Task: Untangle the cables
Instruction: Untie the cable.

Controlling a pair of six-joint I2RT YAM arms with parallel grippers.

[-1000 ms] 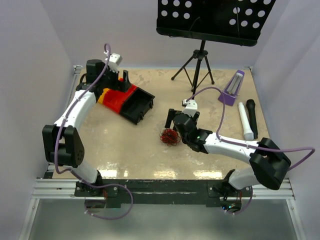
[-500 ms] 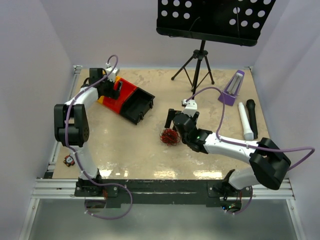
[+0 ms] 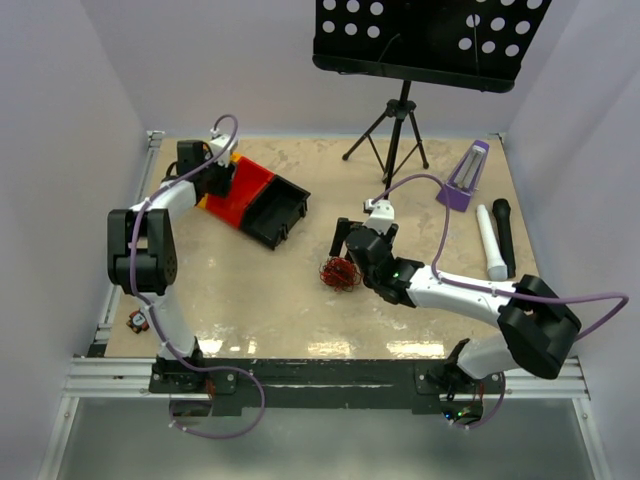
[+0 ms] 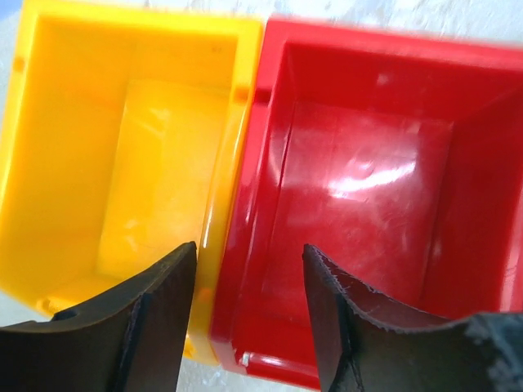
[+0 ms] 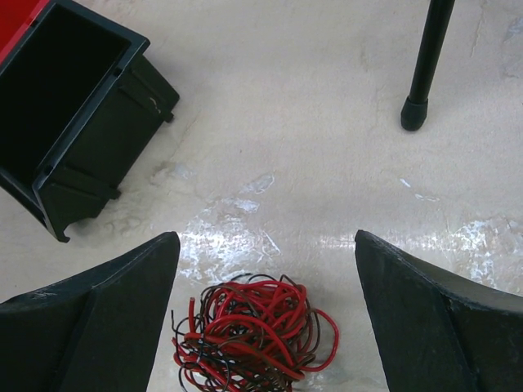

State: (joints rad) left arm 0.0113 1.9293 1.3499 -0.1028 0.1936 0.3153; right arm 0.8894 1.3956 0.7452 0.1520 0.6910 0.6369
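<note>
The cables lie as one tangled ball of thin red and dark wires on the table, left of my right arm. In the right wrist view the cables sit low between the two fingers, untouched. My right gripper hangs wide open just beyond and above them. My left gripper is far off at the back left, open over the bins. Its jaws straddle the shared wall of the yellow bin and the red bin without touching it.
A black bin adjoins the red bin. A music stand stands at the back, one foot near the cables. At the right lie a purple metronome, a white microphone and a black microphone.
The left arm has folded upright and its gripper has settled a little left over the yellow and red bins, jaws narrowing. The right arm and the cables have stayed put.
</note>
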